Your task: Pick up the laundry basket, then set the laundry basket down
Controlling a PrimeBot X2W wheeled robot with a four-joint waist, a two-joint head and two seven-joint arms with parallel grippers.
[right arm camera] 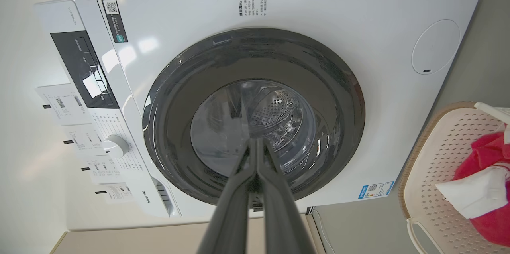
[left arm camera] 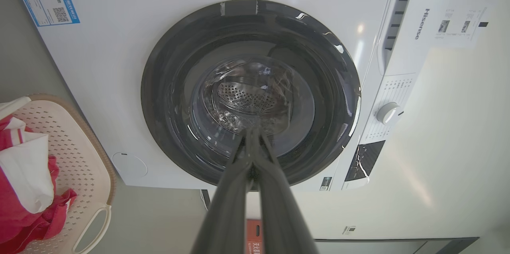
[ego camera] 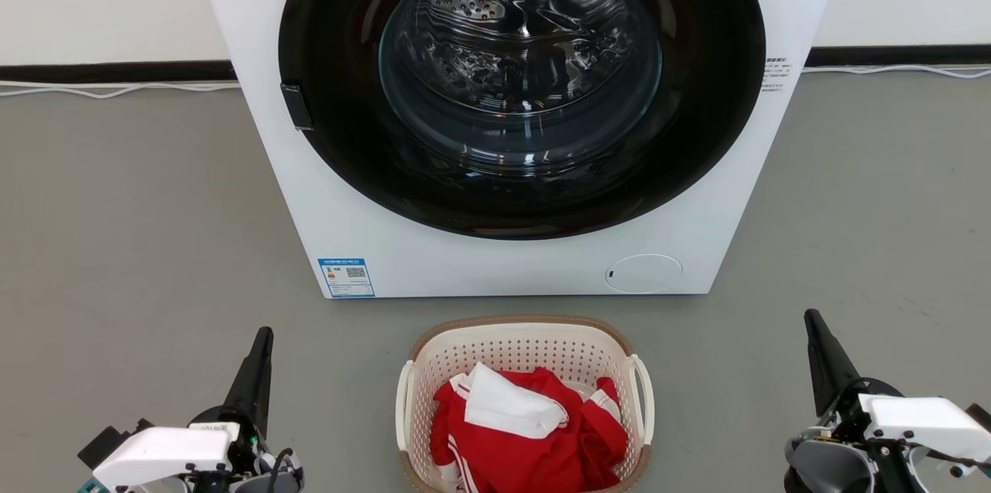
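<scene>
Basket (ego camera: 520,354) sits on the floor (ego camera: 139,230) just in front of the washer (ego camera: 348,168), centred below the round door (ego camera: 519,191), with a narrow strip of floor between the two. From the head camera I see its tan rim, its perforated cream walls and a white loop handle on each side, the left handle (ego camera: 402,404) and the right handle (ego camera: 646,400), both free. Red clothes (ego camera: 542,450) lie heaped inside, and a white piece (ego camera: 507,404) is folded over the top of them.

My left gripper (ego camera: 262,342) hangs in front of the washer, a little outside its left edge and well apart from the basket. Its two dark fingers are pressed together tip to tip and hold nothing. My right gripper (ego camera: 813,326) mirrors it, outside the washer's right edge, also well apart from the basket. Its jaws are likewise closed on nothing. Both point towards the washer.

On each wrist camera the closed fingers run up to a single point against the door glass, with the steel drum (left arm camera: 245,102) showing through behind them. The left wrist camera also catches the washer's control knob (left arm camera: 388,112) and the blue label (left arm camera: 50,5) at the lower corner of the front panel. A white cable (ego camera: 116,90) trails along the foot of the wall beside the washer.
</scene>
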